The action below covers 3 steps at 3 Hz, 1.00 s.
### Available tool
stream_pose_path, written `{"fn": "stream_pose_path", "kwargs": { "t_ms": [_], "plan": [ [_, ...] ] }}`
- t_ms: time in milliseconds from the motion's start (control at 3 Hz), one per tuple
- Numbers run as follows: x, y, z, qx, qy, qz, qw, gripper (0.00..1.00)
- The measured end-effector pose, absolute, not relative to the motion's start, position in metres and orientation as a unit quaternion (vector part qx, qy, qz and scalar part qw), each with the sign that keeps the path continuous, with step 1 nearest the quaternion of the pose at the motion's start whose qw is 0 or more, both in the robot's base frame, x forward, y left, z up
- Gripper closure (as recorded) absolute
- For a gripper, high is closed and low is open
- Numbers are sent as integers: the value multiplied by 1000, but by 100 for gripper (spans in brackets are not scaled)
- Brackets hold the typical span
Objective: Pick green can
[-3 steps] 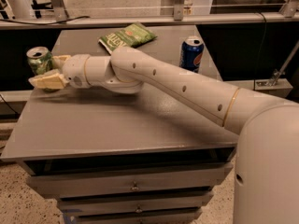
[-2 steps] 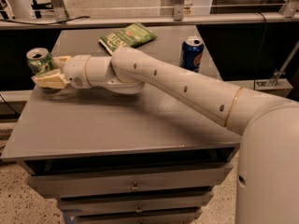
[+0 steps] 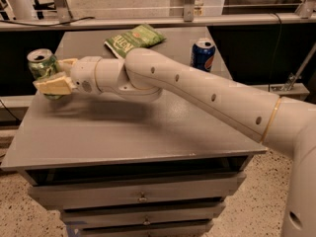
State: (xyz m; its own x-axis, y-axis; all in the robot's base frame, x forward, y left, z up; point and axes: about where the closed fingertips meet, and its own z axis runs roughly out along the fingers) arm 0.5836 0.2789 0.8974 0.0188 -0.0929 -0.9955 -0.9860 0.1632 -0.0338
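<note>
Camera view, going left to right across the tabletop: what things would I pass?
Green can, with the gripper right at it at far left → green chip bag → blue soda can.

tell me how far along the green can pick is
Done: the gripper is at the green can, near the left edge of the table. In hand: its jaws sit on either side of the can and look closed on it. Left: the lift, since no clear gap shows under the can yet.

White arm (image 3: 197, 88); tan end effector (image 3: 50, 74) leftmost
</note>
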Motion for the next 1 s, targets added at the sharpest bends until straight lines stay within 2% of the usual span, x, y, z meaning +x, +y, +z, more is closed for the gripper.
{"fn": "stream_pose_path", "kwargs": {
  "t_ms": [667,1000],
  "plan": [
    [541,221,967,-463,551,421,553,100],
    [543,213,970,-459,553,416,557,100]
  ]
}}
